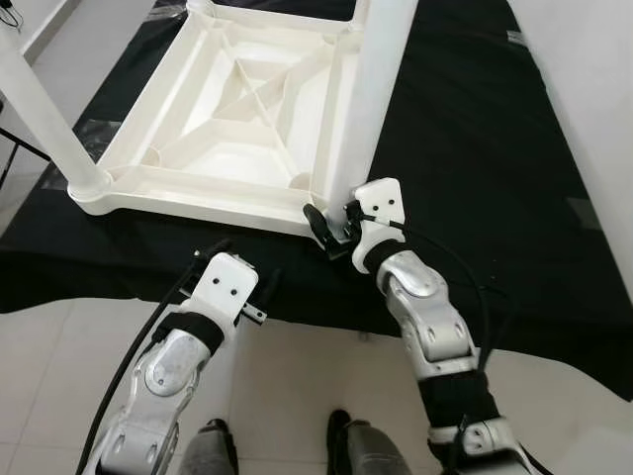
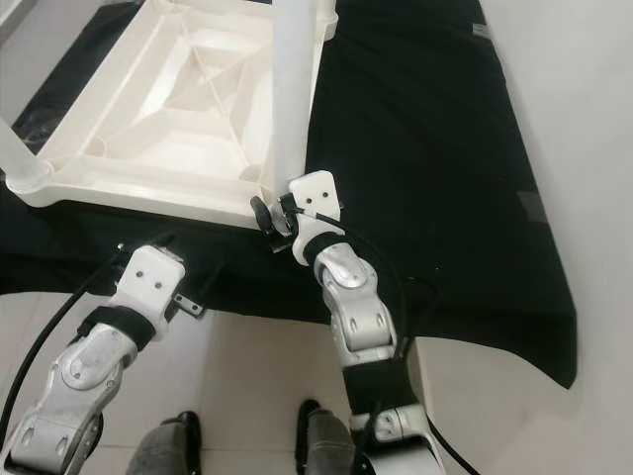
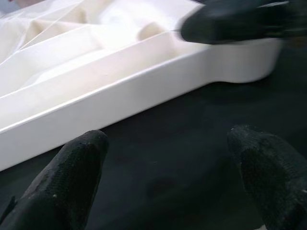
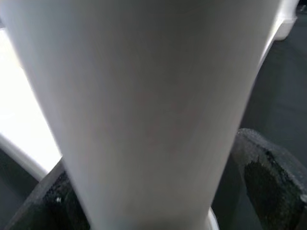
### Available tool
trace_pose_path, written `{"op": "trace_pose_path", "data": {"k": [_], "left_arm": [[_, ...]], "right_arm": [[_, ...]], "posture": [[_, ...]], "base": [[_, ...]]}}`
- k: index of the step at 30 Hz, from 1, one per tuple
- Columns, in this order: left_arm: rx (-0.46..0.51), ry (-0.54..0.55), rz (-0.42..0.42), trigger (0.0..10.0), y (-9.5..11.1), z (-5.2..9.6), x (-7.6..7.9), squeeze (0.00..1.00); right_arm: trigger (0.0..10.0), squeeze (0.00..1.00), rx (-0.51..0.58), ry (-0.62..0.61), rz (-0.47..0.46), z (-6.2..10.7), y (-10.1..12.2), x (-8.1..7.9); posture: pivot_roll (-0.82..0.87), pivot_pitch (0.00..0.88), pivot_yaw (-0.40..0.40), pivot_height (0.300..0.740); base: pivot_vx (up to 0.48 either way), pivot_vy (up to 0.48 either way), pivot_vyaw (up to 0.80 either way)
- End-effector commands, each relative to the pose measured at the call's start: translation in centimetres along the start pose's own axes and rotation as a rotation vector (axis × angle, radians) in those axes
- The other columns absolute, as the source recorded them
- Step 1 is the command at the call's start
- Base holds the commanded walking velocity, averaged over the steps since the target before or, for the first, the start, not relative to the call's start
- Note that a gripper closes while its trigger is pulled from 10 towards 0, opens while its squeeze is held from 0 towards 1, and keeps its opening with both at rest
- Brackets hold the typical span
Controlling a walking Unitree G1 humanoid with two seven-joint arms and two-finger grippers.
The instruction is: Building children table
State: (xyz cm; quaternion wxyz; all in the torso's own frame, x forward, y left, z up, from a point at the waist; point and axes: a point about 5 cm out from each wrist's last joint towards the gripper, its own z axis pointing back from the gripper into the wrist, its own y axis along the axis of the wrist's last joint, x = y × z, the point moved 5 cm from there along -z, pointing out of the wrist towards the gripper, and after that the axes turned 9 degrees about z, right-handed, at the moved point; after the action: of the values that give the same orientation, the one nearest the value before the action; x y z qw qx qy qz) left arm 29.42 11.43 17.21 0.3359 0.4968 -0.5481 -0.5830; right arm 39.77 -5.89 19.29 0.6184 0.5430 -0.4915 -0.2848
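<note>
A white plastic children's table [image 1: 198,203] lies upside down on a black cloth [image 1: 475,148]. A white leg [image 1: 381,89] stands in its near right corner socket. My right gripper [image 1: 334,226] is shut on the base of that leg; in the right wrist view the leg [image 4: 144,96] sits between both black fingers [image 4: 268,182]. Another leg [image 1: 40,109] stands in the near left corner. My left gripper [image 3: 168,167] is open, low over the cloth just in front of the table's near rim [image 3: 120,96], holding nothing.
The cloth's near edge [image 1: 119,297] runs beneath my left wrist, with white floor tiles [image 1: 40,366] in front of it. My feet [image 1: 341,435] stand on the tiles. Wide bare cloth lies to the right of the table.
</note>
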Motion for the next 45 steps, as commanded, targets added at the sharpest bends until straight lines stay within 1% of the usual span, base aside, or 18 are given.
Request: {"op": "trace_pose_path", "data": {"k": [1,3,6,12,16,18,20,22,26,31,32,33,34,35,38,41,44,45], "left_arm": [[-0.010,-0.014,0.000,10.0,-0.3,0.2,0.6,0.00],[-0.007,-0.013,0.001,10.0,-0.1,0.3,0.6,0.00],[-0.009,-0.008,0.001,10.0,-0.1,0.6,0.4,0.00],[-0.013,-0.005,0.002,10.0,-0.1,0.8,0.3,0.00],[-0.013,-0.011,0.002,10.0,-0.1,0.8,0.5,0.00],[-0.012,-0.022,0.005,10.0,0.0,0.7,0.7,0.00],[-0.012,-0.024,0.006,10.0,0.0,0.7,0.7,0.00],[-0.012,-0.030,0.009,10.0,0.0,0.6,0.9,0.00],[-0.013,-0.035,0.012,10.0,-0.1,0.6,0.9,0.00],[-0.014,-0.037,0.012,10.0,-0.1,0.6,0.9,0.00],[-0.014,-0.040,0.012,10.0,-0.1,0.6,0.9,0.00],[-0.014,-0.040,0.012,10.0,-0.1,0.6,0.9,0.00],[-0.014,-0.044,0.011,10.0,-0.1,0.6,1.0,0.00],[-0.014,-0.044,0.011,10.0,-0.1,0.6,1.0,0.00],[-0.013,-0.052,0.009,10.0,0.0,0.6,1.0,0.00],[-0.013,-0.054,0.009,10.0,0.0,0.6,1.0,0.00],[-0.015,-0.063,0.012,10.0,-0.1,0.7,1.0,0.00],[-0.015,-0.063,0.012,10.0,-0.1,0.7,1.0,0.00]], "right_arm": [[10.0,0.04,-0.040,-0.050,0.004,-0.5,-0.8,0.7],[10.0,0.04,-0.033,-0.059,0.014,-1.6,-0.4,1.0],[10.0,0.04,-0.027,-0.064,0.011,-2.3,0.1,1.2],[10.0,0.04,-0.009,-0.057,-0.005,-3.0,0.6,0.7],[10.0,0.04,0.005,-0.027,-0.019,-3.0,0.7,-0.2],[10.0,0.07,0.045,0.045,-0.069,-2.6,0.9,-0.9],[10.0,0.07,0.055,0.062,-0.079,-2.6,0.9,-1.0],[10.0,0.05,0.111,0.153,-0.117,-1.5,1.5,-1.1],[10.0,0.00,0.140,0.210,-0.120,-0.1,1.6,-0.5],[10.0,0.00,0.134,0.203,-0.100,0.8,1.0,0.7],[10.0,0.00,0.122,0.187,-0.090,1.2,0.5,1.5],[10.0,0.00,0.122,0.187,-0.090,1.2,0.5,1.5],[10.0,0.00,0.103,0.161,-0.080,1.8,-0.1,2.4],[10.0,0.00,0.103,0.161,-0.080,1.8,-0.1,2.4],[10.0,0.00,0.079,0.142,-0.072,3.6,-1.2,3.7],[10.0,0.00,0.078,0.147,-0.072,4.3,-1.4,3.8],[10.0,0.00,0.060,0.139,-0.077,6.4,-2.0,4.6],[10.0,0.00,0.060,0.139,-0.077,6.4,-2.0,4.6]], "posture": [[0.10,0.232,-0.093,0.740],[0.12,0.243,-0.098,0.740],[0.13,0.248,-0.100,0.740],[0.13,0.257,-0.100,0.740],[0.12,0.261,-0.098,0.740],[0.12,0.261,-0.097,0.740],[0.12,0.261,-0.097,0.740],[0.10,0.259,-0.096,0.740],[0.10,0.258,-0.097,0.740],[0.10,0.258,-0.097,0.740],[0.09,0.256,-0.094,0.740],[0.09,0.256,-0.094,0.740],[0.09,0.256,-0.091,0.740],[0.09,0.256,-0.091,0.740],[0.08,0.256,-0.090,0.740],[0.08,0.257,-0.088,0.740],[0.07,0.257,-0.087,0.740],[0.07,0.257,-0.087,0.740]], "base": [[0.000,0.000,0.00],[0.000,0.000,0.00],[0.000,0.000,0.00],[0.000,0.000,0.00],[0.000,0.000,0.00],[0.000,0.000,0.00],[0.000,0.000,0.00],[0.000,0.000,0.00],[0.000,0.000,0.00],[0.000,0.000,0.00],[0.000,0.000,0.00],[0.000,0.000,0.00],[0.000,0.000,0.00],[0.000,0.000,0.00],[0.000,0.000,0.00],[0.000,0.000,0.00],[0.000,0.000,0.00],[0.000,0.000,0.00]]}}
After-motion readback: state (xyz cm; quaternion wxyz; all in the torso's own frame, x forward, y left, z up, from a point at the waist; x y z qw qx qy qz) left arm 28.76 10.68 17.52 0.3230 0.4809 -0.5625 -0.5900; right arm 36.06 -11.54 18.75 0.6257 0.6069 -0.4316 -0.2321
